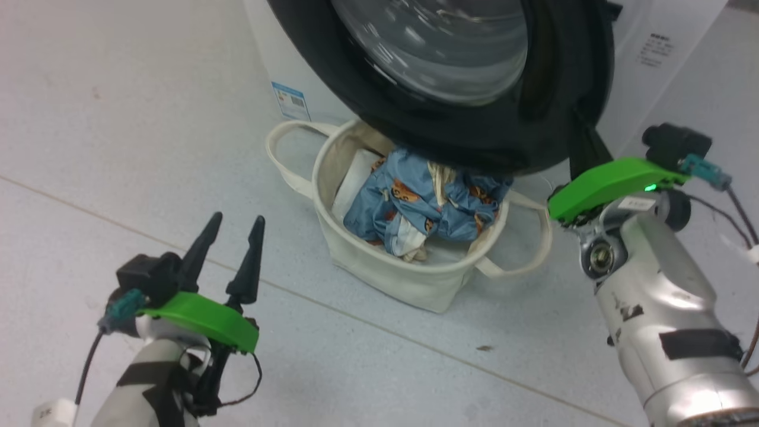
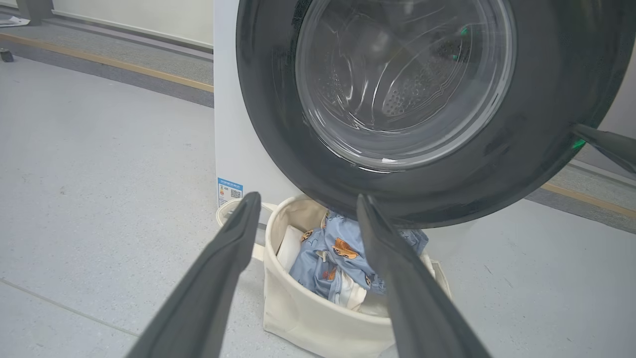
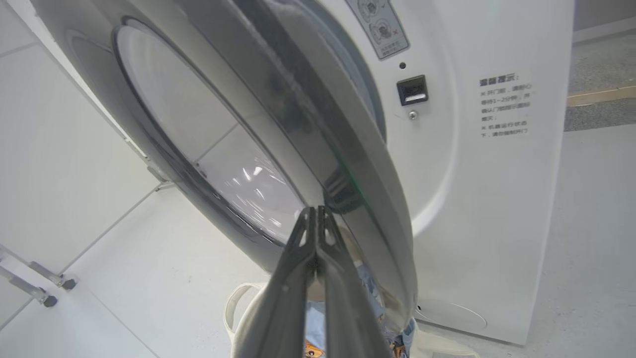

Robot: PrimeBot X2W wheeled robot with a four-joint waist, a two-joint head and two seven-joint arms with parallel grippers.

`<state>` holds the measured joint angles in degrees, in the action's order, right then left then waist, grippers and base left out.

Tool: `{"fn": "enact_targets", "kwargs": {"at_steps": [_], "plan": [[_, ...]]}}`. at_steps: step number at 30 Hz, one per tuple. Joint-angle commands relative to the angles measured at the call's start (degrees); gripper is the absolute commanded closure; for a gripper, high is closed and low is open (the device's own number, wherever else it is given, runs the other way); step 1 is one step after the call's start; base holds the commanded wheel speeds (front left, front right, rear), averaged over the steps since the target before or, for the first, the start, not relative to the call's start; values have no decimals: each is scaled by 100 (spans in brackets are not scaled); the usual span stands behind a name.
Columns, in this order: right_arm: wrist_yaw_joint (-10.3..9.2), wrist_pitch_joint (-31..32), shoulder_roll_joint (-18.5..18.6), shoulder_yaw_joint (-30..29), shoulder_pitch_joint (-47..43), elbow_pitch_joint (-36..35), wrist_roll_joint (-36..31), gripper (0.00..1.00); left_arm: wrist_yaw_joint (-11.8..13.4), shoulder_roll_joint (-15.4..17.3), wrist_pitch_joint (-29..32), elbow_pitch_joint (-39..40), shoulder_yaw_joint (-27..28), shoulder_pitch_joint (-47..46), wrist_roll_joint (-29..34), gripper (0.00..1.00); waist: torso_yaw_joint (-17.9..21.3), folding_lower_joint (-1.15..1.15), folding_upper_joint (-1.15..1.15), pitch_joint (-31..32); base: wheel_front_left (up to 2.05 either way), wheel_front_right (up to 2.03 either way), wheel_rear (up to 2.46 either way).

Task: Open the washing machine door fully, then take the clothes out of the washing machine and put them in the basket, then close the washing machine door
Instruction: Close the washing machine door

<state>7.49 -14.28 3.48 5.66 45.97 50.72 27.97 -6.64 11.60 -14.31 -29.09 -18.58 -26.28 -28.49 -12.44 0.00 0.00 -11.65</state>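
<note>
Pale grey speckled floor [image 1: 118, 118], white washing machine [image 3: 497, 199] at 12 o'clock in head view. Washing machine door [image 1: 462, 136] ajar, its black rim hanging over the basket [image 1: 385, 273] at centre. Clothes [image 1: 415, 207] bunched inside the basket, blue with orange print. Left tool [image 1: 237, 219] at 8 o'clock, fingers spread wide, empty, well clear of the basket. Right tool [image 3: 316, 211] at 3 o'clock, fingers pressed together, gripping nothing, tips at the door's outer rim edge.
</note>
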Motion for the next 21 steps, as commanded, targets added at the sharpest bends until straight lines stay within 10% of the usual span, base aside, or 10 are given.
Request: {"fn": "enact_targets", "kwargs": {"at_steps": [1, 21], "plan": [[0, -72, -60, 1, 326, -96, -66, 100, -29, 209, -68, 227, 300, -280, -49, 0, 112, 0, 0, -180, 0, 0, 0], [0, -72, -60, -771, 1642, 211, -1429, 100, -76, -40, -69, 683, 607, -313, 136, 0, 61, 0, 0, -1205, 0, 0, 0]]}}
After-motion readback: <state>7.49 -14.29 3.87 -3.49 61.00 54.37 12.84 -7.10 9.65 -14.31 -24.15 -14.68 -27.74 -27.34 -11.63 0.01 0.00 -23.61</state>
